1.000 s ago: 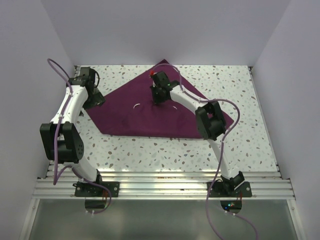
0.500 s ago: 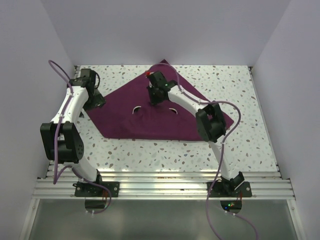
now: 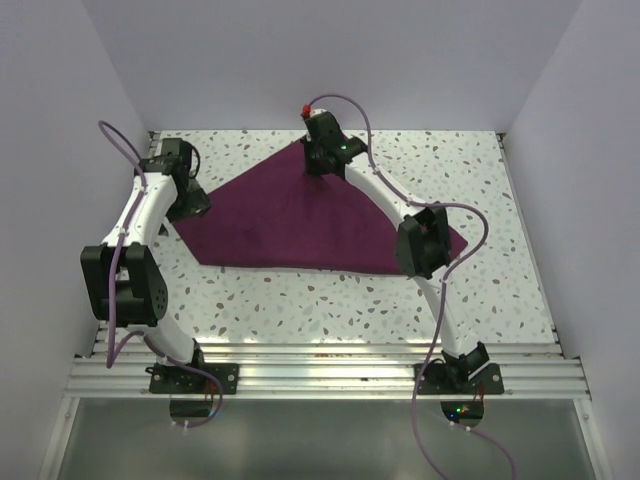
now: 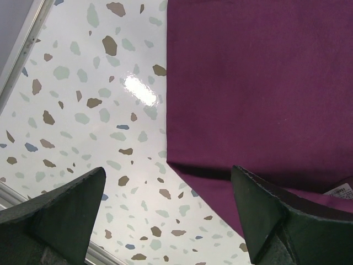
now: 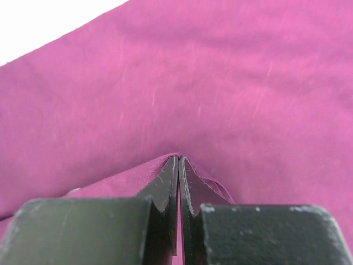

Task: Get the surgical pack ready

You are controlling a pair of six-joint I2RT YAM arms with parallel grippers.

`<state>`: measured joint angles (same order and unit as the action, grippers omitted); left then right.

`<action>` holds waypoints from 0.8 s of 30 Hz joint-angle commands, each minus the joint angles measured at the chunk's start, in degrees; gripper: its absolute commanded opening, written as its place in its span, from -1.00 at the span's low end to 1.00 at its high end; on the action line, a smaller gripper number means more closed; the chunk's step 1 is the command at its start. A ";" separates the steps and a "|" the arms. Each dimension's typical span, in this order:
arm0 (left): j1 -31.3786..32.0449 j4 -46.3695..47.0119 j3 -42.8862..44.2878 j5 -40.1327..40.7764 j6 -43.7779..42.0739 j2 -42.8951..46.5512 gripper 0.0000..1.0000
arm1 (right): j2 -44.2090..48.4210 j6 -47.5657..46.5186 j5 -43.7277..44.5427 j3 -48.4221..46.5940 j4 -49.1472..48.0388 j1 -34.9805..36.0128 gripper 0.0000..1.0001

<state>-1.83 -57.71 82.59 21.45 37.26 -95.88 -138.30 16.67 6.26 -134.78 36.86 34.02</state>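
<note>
A: Maroon drape (image 5: pixel 231 77) pinched in the right gripper (image 5: pixel 179 161)?
B: Yes. Jaws closed on a small raised fold, in the drape's middle.
A: Left gripper (image 4: pixel 168 171)?
B: Wide open, holding nothing, over the drape's left corner.
A: Where's the drape?
B: Spread on the speckled table (image 3: pixel 300 300), mid-table. Right arm crosses over its right side.

Bright, even light — glare patch on the tabletop (image 4: pixel 140 91)
</note>
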 commanded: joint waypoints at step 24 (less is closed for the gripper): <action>-0.37 0.94 3.46 0.95 0.54 -4.67 0.99 | -11.64 -0.50 1.03 -8.57 -5.40 -3.78 -1.00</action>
<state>-1.83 -57.76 83.37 21.21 37.32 -99.70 -149.75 16.27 6.48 -141.47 34.70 31.31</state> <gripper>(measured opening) 0.994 0.007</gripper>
